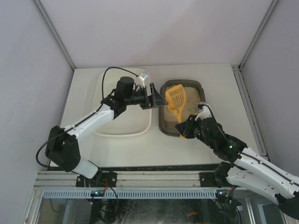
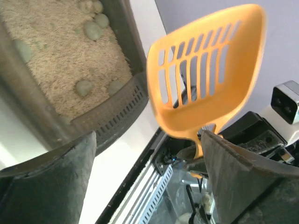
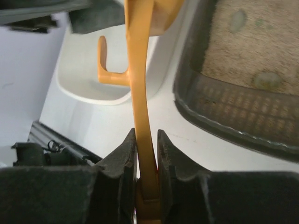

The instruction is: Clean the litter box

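The litter box (image 1: 192,83) sits just right of the white tub (image 1: 124,122) and holds beige litter with pale clumps (image 2: 84,87). We see the right gripper (image 3: 145,140) clamped on the orange scoop (image 1: 176,95) handle. The left gripper (image 1: 154,96) gapes empty at the tub's right rim.

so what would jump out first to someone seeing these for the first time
The bright orange slotted scoop stands out most, held by its handle in the right gripper above the litter box, right of centre. Next come the pale clumps in the beige litter, and the left gripper, open, hovering beside the scoop's head between the white tub and the box.
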You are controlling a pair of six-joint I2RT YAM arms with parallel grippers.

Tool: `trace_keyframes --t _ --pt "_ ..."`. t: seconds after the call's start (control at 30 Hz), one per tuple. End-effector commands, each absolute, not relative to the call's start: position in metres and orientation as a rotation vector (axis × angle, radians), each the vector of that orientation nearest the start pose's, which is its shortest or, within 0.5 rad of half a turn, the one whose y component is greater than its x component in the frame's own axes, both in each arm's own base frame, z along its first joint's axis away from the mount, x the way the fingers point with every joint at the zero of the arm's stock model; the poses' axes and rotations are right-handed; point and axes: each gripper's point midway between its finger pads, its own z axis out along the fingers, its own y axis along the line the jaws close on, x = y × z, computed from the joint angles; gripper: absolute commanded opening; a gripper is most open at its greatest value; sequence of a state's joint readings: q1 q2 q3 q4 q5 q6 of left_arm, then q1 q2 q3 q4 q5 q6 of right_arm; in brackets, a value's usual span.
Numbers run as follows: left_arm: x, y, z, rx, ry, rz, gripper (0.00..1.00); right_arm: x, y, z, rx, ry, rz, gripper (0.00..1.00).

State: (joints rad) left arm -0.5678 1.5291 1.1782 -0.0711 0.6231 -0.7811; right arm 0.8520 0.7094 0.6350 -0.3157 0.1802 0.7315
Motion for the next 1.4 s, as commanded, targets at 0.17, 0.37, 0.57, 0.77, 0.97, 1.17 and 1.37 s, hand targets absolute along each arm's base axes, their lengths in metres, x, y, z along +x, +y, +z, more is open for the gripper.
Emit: trace_keyframes --t 0.17,0.37,0.57,0.77,0.97,1.17,1.37 --pt "0.327 -0.267 0.252 -0.282 2.181 -1.007 1.00 0.187 0.174 0.180 0.206 2.372 0.701 0.00" --pt "0.330 -0.266 0.210 -0.526 2.299 -0.943 1.00 0.198 0.167 0.169 0.155 2.634 0.596 0.00" --pt "0.322 -0.292 0.183 -0.510 2.406 -0.910 1.00 0.224 0.179 0.169 0.086 2.776 0.570 0.00" --pt "0.319 -0.299 0.186 -0.504 2.408 -0.942 1.00 0.236 0.177 0.155 0.079 2.904 0.481 0.00" --pt "0.314 -0.297 0.185 -0.528 2.373 -0.981 1.00 0.236 0.165 0.153 0.073 2.921 0.404 0.00" --pt "0.314 -0.297 0.188 -0.520 2.368 -0.993 1.00 0.238 0.166 0.143 0.040 2.955 0.389 0.00" --pt "0.318 -0.286 0.201 -0.508 2.303 -0.996 1.00 0.254 0.179 0.132 0.005 2.957 0.449 0.00"
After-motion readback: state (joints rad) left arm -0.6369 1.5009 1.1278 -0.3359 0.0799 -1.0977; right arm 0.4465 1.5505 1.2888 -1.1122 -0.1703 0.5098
